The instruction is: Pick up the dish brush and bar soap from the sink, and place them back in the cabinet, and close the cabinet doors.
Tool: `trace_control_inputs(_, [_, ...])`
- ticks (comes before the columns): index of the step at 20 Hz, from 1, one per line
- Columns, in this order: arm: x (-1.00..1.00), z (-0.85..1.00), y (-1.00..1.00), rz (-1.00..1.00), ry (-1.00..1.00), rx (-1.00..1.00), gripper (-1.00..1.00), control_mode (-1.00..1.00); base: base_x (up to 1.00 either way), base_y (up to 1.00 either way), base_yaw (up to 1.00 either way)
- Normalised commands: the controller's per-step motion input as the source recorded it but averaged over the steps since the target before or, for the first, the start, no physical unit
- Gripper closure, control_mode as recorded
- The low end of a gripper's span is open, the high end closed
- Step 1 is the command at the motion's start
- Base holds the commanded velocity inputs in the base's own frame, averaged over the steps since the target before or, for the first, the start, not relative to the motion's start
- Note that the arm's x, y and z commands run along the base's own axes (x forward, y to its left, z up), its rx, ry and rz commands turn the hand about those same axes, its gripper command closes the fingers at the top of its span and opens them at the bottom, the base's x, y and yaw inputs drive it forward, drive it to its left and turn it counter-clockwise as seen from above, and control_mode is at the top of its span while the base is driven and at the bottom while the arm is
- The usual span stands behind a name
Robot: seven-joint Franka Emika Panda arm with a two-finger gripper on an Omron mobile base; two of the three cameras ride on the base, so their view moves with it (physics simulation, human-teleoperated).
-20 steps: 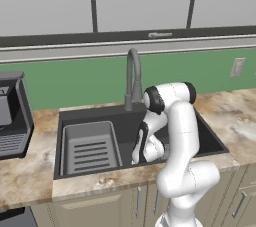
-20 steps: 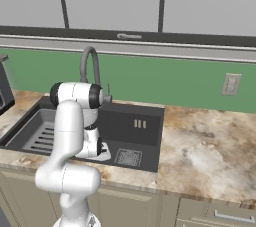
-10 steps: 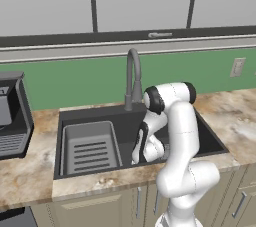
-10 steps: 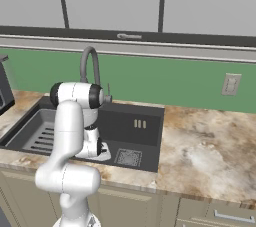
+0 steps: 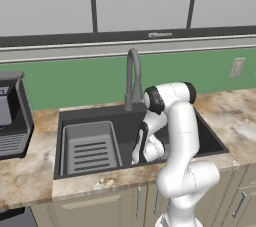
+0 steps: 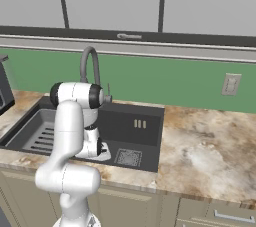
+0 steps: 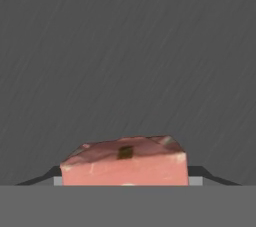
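The bar soap (image 7: 125,163), a pinkish block, lies on the dark floor of the sink (image 5: 90,113) and sits between the two pads of my gripper (image 7: 128,180). Both pads touch its sides, so the jaws stand shut on it. My gripper (image 5: 142,152) is down low in the right half of the basin near the front wall, with the arm folded over it; it appears as the gripper (image 6: 95,150) left of the drain grate (image 6: 129,157). The dish brush is out of view; the cabinet and the cabinet doors are in view below the counter.
A grey ribbed tray insert (image 5: 92,146) fills the sink's left half. The gooseneck faucet (image 5: 132,76) rises behind the arm. A black coffee machine (image 5: 12,111) stands on the counter at left. Grey wall cabinets hang overhead; marble counter (image 6: 210,151) extends right.
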Motion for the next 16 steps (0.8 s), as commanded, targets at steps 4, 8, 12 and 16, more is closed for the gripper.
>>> trace_control_inputs(4, [0.00,0.00,0.00,0.00,0.00,0.00,1.00,-1.00,0.00,0.00,0.00])
trace_control_inputs(8, [0.00,0.02,0.00,0.00,0.00,0.00,1.00,-1.00,0.00,0.00,0.00])
trace_control_inputs(12, [0.00,0.04,0.00,0.00,0.00,0.00,1.00,-1.00,0.00,0.00,0.00])
trace_control_inputs(16, [0.00,0.04,0.00,0.00,0.00,0.00,1.00,-1.00,0.00,0.00,0.00])
